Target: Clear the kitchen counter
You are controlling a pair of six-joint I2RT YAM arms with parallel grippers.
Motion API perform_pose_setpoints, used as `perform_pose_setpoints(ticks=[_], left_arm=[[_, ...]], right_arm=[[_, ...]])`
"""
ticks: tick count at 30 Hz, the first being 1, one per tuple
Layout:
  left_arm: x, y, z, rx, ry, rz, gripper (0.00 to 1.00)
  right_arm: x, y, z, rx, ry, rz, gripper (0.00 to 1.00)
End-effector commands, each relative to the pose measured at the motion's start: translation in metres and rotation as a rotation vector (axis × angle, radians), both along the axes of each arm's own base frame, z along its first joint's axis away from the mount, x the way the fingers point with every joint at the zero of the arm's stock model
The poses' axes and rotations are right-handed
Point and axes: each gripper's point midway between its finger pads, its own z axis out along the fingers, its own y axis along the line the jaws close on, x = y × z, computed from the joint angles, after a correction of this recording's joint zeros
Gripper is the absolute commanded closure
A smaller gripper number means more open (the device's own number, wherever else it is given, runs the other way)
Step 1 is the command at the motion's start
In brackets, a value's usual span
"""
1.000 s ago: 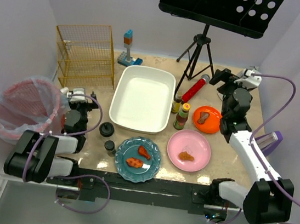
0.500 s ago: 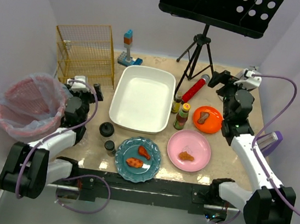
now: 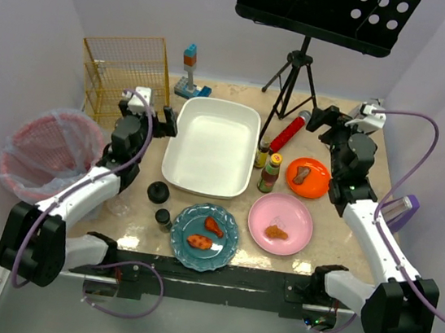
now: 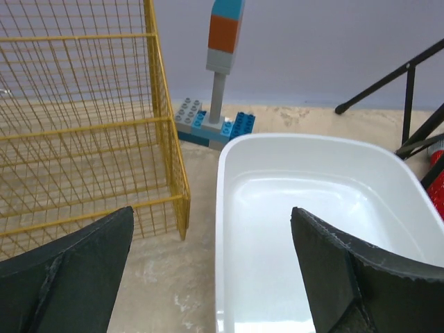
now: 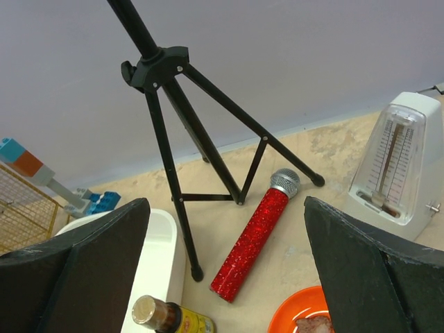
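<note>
Left wrist view, left gripper (image 4: 211,225) released, white tub (image 4: 277,139) cut off below, right gripper (image 5: 225,208) released, orange plate (image 5: 283,319) mostly cropped.

No text can be read anywhere (the bottle (image 5: 165,317) label is too blurred).

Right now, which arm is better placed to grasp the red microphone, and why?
Right. The right end effector, open, hangs just beside the red microphone, which sits centred in its wrist view. The left end effector is beyond the white tub.
</note>
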Motion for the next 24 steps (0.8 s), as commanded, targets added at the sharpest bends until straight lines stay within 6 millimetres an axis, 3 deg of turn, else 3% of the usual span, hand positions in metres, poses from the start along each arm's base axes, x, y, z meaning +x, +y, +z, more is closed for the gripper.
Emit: perform_pose_setpoints(ticks=[1, 6, 9, 12, 14, 16, 20, 24], left_arm=[[0.014, -0.011, 0.029, -0.022, 0.124, -0.017, 0.0], [0.013, 0.012, 0.055, -0.092, 0.149, 0.136, 0.0], [0.005, 0.016, 0.053, -0.126, 0.128, 0.118, 0.0], [0.001, 0.007, 0.052, -0.135, 0.158, 0.023, 0.0], [-0.003, -0.006, 0.059, -0.097, 0.143, -0.072, 0.05], [-0.005, -0.006, 0.069, -0.13, 0.14, -0.064, 0.06], [-0.011, 0.008, 0.066, -0.085, 0.141, -0.017, 0.0], [-0.01, 0.022, 0.052, -0.089, 0.21, 0.027, 0.0]], right_arm=[[-0.011, 0.0, 0.022, 0.012, -0.048, 0.012, 0.02], [-0.015, 0.0, 0.02, 0.02, -0.033, 0.013, 0.02], [-0.015, 0.002, 0.019, 0.029, -0.017, 0.022, 0.02], [-0.016, 0.005, 0.018, 0.035, -0.005, 0.039, 0.02], [-0.018, 0.007, 0.018, 0.04, 0.0, 0.05, 0.02], [-0.019, 0.008, 0.019, 0.044, 0.005, 0.055, 0.02], [-0.023, 0.007, 0.019, 0.056, 0.015, 0.052, 0.02], [-0.026, 0.01, 0.02, 0.065, 0.017, 0.067, 0.02]])
